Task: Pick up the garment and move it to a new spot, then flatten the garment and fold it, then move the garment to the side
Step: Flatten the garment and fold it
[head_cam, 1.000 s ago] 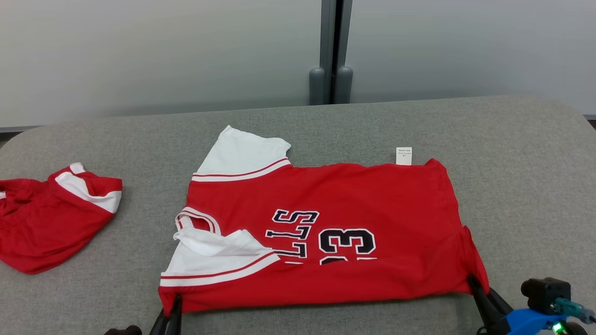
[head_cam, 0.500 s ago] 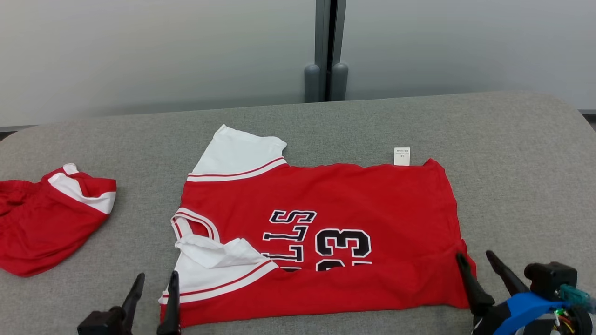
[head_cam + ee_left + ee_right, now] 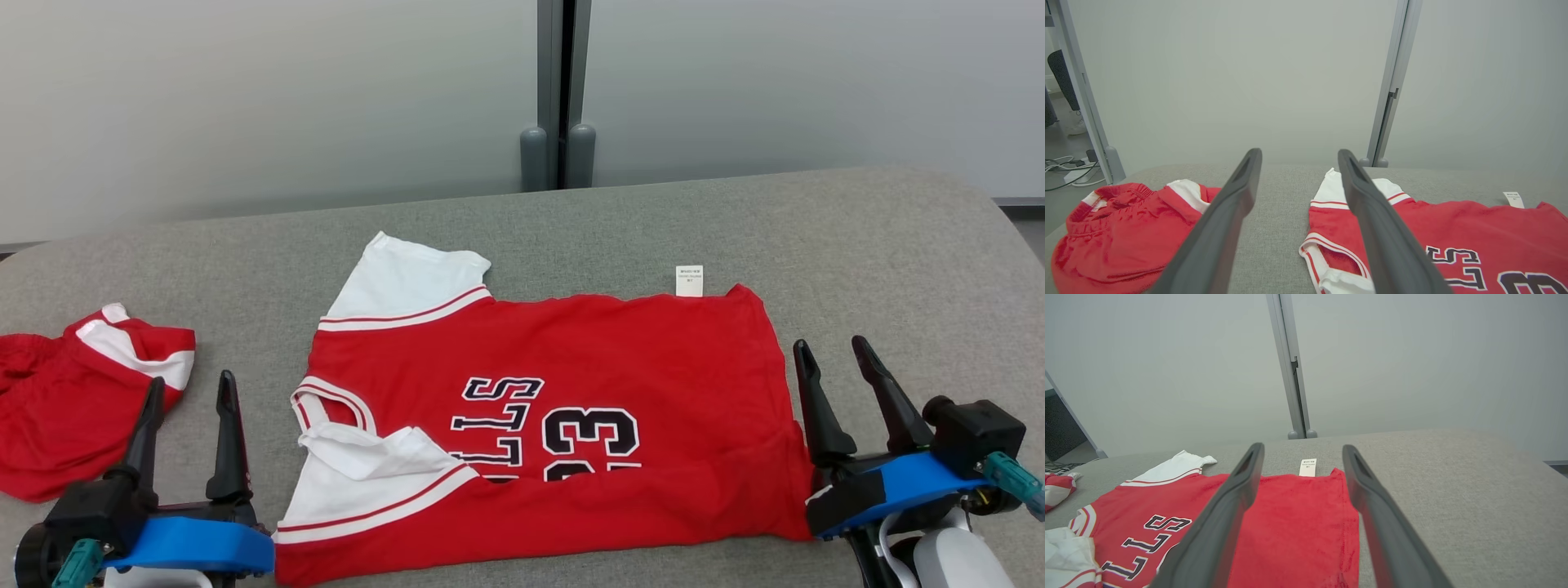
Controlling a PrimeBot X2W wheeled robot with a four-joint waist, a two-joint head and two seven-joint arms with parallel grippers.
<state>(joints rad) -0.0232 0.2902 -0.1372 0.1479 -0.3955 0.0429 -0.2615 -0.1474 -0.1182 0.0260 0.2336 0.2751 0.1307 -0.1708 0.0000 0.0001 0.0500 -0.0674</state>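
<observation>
The garment [image 3: 588,367] is a red jersey with white sleeves and dark lettering, lying with its near side folded over lengthwise on the grey table [image 3: 898,245], neck to the left and a white tag [image 3: 689,280] at its far edge. It also appears in the left wrist view as the garment [image 3: 1474,228] and in the right wrist view as the garment [image 3: 1290,526]. My left gripper [image 3: 189,392] stands open just left of the collar, holding nothing. At the hem on the right, my right gripper [image 3: 829,351] is open too, beside the cloth and clear of it.
A crumpled pair of red shorts [image 3: 65,408] with white trim lies at the table's left end, close to my left gripper. Frosted wall panels with a grey post [image 3: 558,90] stand behind the table. Bare grey table stretches along the far side and to the right.
Both grippers let go of the jersey's near edge, opened, and lifted away outward. The near edge now lies flat over the lower half. The head camera also shifted slightly.
</observation>
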